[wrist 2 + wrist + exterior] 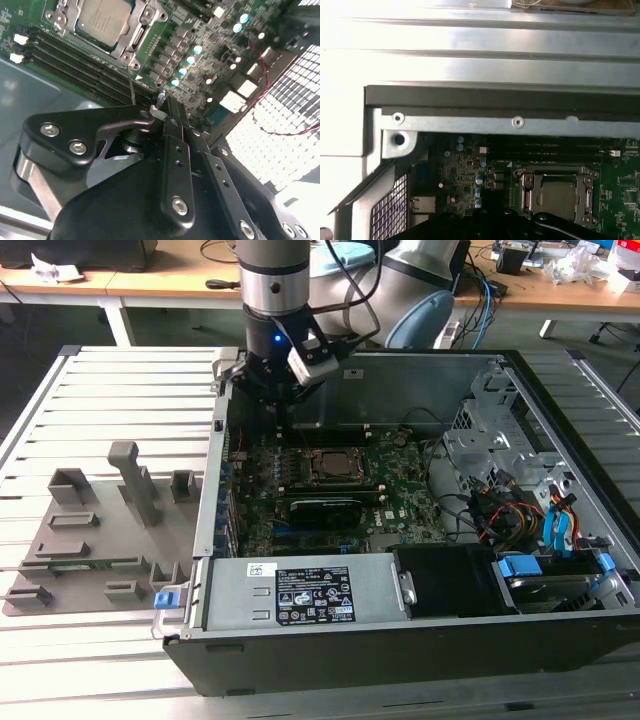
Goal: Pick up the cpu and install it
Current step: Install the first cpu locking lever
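- The cpu (102,19) is seen seated in its metal-framed socket (142,27) at the upper left of the second wrist view, already on the motherboard (400,490).
- The gripper (162,112) hangs above the board's edge; it is shut and holds nothing.
- The cpu is judged light, stiff and fragile — best taken by opposite edges.
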You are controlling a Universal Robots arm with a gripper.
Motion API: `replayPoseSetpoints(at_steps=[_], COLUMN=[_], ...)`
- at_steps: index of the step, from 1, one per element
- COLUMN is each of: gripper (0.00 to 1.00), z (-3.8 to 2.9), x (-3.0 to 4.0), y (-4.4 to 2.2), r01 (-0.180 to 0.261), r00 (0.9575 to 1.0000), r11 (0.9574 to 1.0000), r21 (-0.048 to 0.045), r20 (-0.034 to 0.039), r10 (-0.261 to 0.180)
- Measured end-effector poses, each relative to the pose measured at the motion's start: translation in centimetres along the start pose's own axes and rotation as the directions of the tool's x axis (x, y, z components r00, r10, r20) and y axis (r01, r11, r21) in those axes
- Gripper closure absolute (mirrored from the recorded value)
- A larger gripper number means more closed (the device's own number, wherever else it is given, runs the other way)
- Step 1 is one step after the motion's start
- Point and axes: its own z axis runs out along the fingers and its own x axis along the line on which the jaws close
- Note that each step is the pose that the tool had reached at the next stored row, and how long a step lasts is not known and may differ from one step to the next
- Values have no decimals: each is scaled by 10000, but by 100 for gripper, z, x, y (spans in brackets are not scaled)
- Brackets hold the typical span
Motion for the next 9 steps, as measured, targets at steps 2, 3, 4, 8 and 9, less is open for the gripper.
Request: replayPoseSetpoints(at_steps=[2, 3, 4, 8, 9], gripper=[89, 89, 89, 89, 89], z=[11, 13, 14, 26, 27], x=[-18, -31, -71, -249, -295], y=[29, 37, 43, 50, 50], r01=[-1, 0, 1, 2, 1], r00=[10000, 10000, 10000, 10000, 10000], r11=[10000, 10000, 10000, 10000, 10000], r21=[-1, -2, -2, 1, 2], r20=[-5, -7, -10, -34, -37], r10=[1, 0, -1, -2, -1])
